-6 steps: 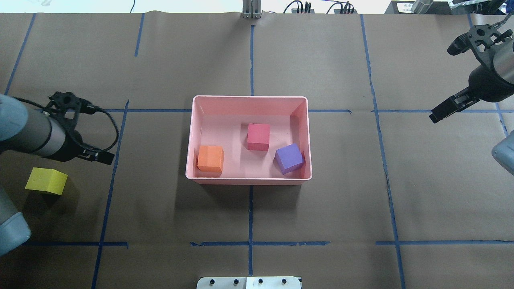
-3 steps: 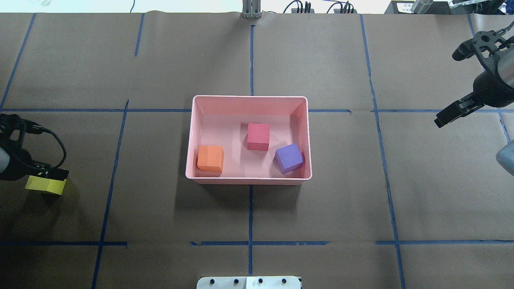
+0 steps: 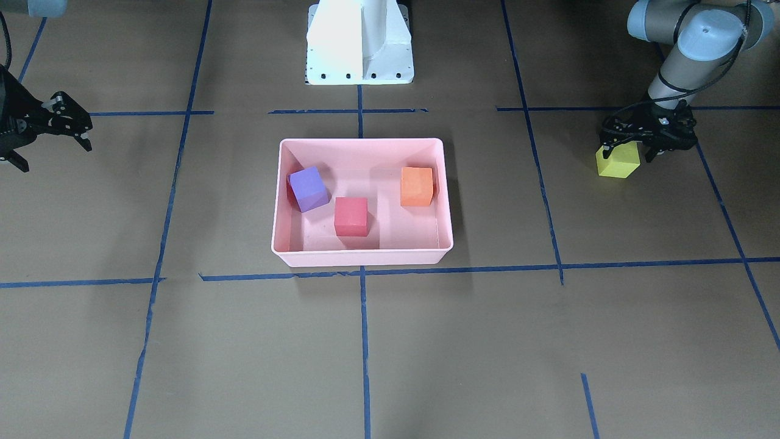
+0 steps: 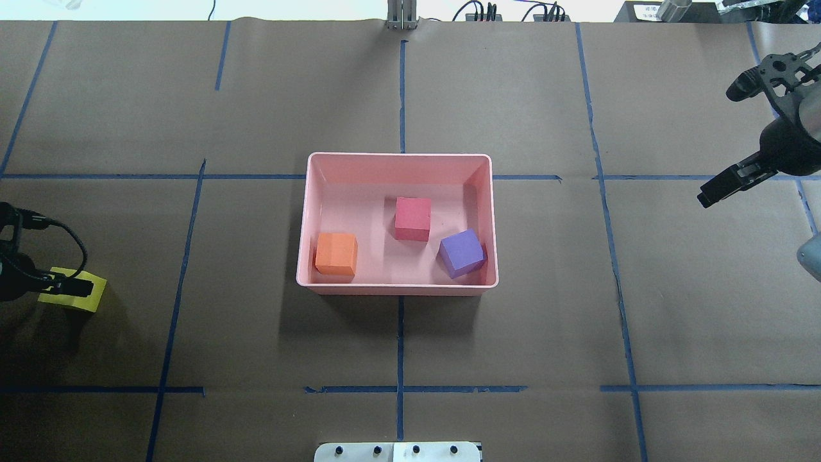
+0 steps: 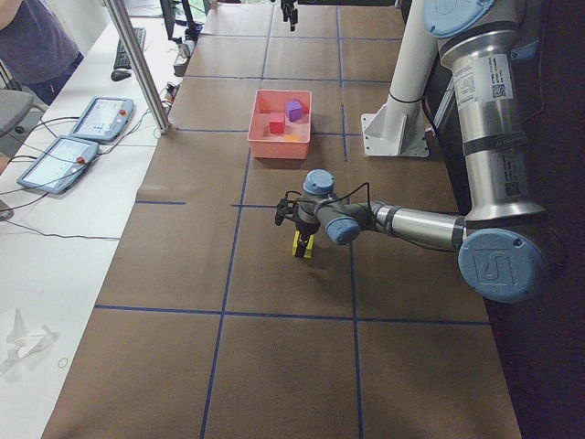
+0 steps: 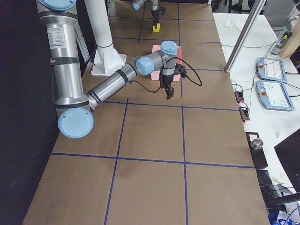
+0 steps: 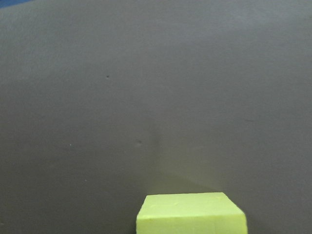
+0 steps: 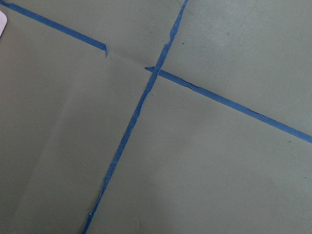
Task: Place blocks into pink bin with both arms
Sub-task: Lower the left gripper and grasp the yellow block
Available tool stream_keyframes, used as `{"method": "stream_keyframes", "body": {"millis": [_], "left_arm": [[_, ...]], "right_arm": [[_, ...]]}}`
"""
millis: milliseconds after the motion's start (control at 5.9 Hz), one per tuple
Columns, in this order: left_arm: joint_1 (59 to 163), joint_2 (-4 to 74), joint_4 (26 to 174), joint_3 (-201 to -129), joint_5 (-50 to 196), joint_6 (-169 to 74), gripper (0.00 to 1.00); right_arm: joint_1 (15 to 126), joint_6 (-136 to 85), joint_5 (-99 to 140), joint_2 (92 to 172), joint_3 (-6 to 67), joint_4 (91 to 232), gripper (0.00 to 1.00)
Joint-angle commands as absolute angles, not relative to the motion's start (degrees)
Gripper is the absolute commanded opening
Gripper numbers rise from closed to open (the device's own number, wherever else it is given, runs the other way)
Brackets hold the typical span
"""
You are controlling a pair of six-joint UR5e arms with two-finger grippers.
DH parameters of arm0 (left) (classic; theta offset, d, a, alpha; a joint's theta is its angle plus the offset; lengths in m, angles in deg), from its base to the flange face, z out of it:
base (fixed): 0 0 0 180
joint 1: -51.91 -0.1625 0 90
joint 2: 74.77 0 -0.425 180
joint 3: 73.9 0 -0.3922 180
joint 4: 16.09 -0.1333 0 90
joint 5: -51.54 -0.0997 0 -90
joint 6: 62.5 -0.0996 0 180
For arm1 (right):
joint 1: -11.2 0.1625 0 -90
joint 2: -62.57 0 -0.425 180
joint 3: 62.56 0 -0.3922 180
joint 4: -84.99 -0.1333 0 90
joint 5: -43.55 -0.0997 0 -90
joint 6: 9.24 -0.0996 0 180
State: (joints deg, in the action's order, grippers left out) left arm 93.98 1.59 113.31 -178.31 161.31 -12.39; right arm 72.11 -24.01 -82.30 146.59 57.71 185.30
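Note:
The pink bin (image 4: 397, 155) (image 3: 359, 141) sits mid-table and holds the red block (image 4: 412, 218) (image 3: 351, 216), the orange block (image 4: 335, 253) (image 3: 417, 186) and the purple block (image 4: 460, 252) (image 3: 308, 188). The yellow-green block (image 4: 88, 299) (image 3: 618, 166) (image 7: 190, 214) stands on the paper far to my left. My left gripper (image 4: 64, 287) (image 3: 627, 149) (image 5: 302, 240) is open and lowered onto this block, fingers on either side of it. My right gripper (image 4: 709, 194) (image 3: 19, 163) is open and empty, raised far to the right of the bin.
Brown paper with blue tape lines (image 4: 401, 333) covers the table. The white robot pedestal (image 3: 359, 42) stands behind the bin. Tablets (image 5: 96, 119) and a metal post (image 5: 137, 64) are on the operators' side. A person (image 5: 32, 41) stands at the far corner.
My left gripper has swung left and down, from beside the yellow-green block to right on it. My right gripper has drifted a little farther right, away from the bin. The blocks have not moved.

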Motion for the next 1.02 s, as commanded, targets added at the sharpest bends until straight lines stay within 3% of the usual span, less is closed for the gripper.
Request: {"method": "stream_keyframes", "body": {"millis": [0, 169, 339, 677, 847], "left_arm": [[93.8, 3.4, 113.4, -176.0, 161.3, -11.1, 0.80], [93.8, 3.6, 113.2, -175.4, 161.3, -11.3, 0.40], [93.9, 3.6, 112.9, -176.6, 165.8, -11.3, 0.35], [94.7, 3.9, 111.2, -182.0, 168.4, -11.1, 0.35], [96.9, 9.4, 101.8, -186.2, 168.4, -11.0, 0.35]], "right_arm": [[72.1, -24.0, -82.3, 146.7, 57.8, 185.3, 1.00], [72.1, -23.9, -82.3, 146.7, 57.8, 185.4, 1.00], [72.1, -23.7, -82.3, 146.7, 57.9, 185.3, 1.00], [72.1, -23.6, -82.3, 146.7, 57.9, 185.3, 1.00], [72.3, -23.6, -82.4, 146.7, 57.9, 185.3, 1.00]]}}
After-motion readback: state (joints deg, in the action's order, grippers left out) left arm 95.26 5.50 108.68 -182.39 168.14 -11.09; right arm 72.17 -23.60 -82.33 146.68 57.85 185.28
